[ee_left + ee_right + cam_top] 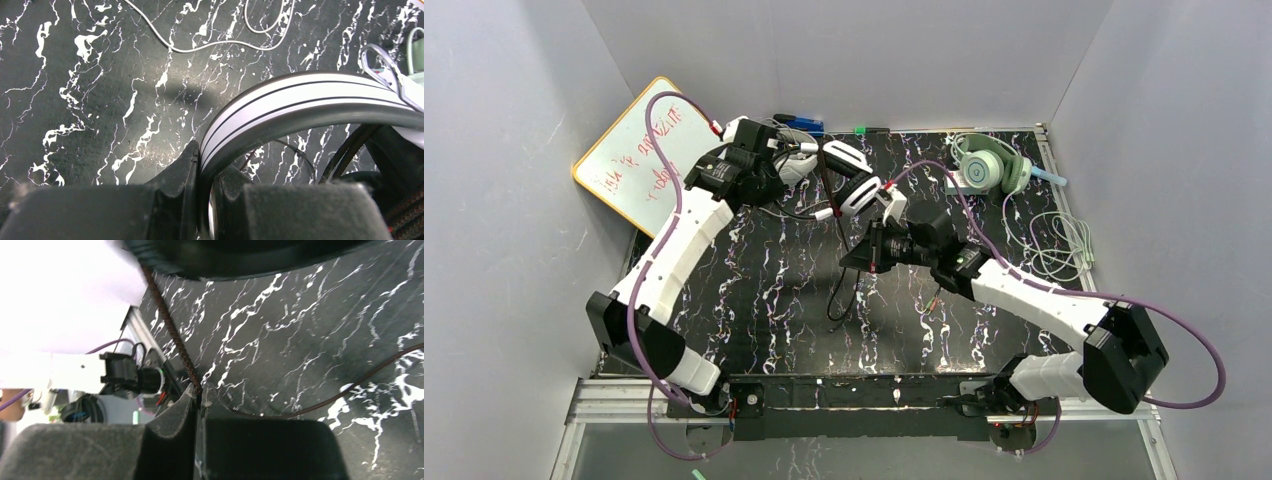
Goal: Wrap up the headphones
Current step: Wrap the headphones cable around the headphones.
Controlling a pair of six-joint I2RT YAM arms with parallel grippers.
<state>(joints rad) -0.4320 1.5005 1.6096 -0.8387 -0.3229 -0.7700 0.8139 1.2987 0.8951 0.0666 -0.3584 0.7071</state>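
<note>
The black-and-white headphones (852,178) are held above the dark marbled table at the back centre. My left gripper (786,168) is shut on their striped white headband (300,100), which runs between its fingertips (192,160). My right gripper (852,258) sits just in front of them, shut on their dark braided cable (170,325). That cable climbs to an ear cup (250,260) and hangs in a loop (839,300) below the gripper. The mint-green headphones (984,165) lie at the back right, with their pale cable (1054,245) spread out beside them.
A whiteboard (639,155) leans against the left wall. Small items, blue (802,123) and green (861,130), lie along the back edge. Grey walls enclose the table (754,290). A metal rail (1064,200) runs along the right side.
</note>
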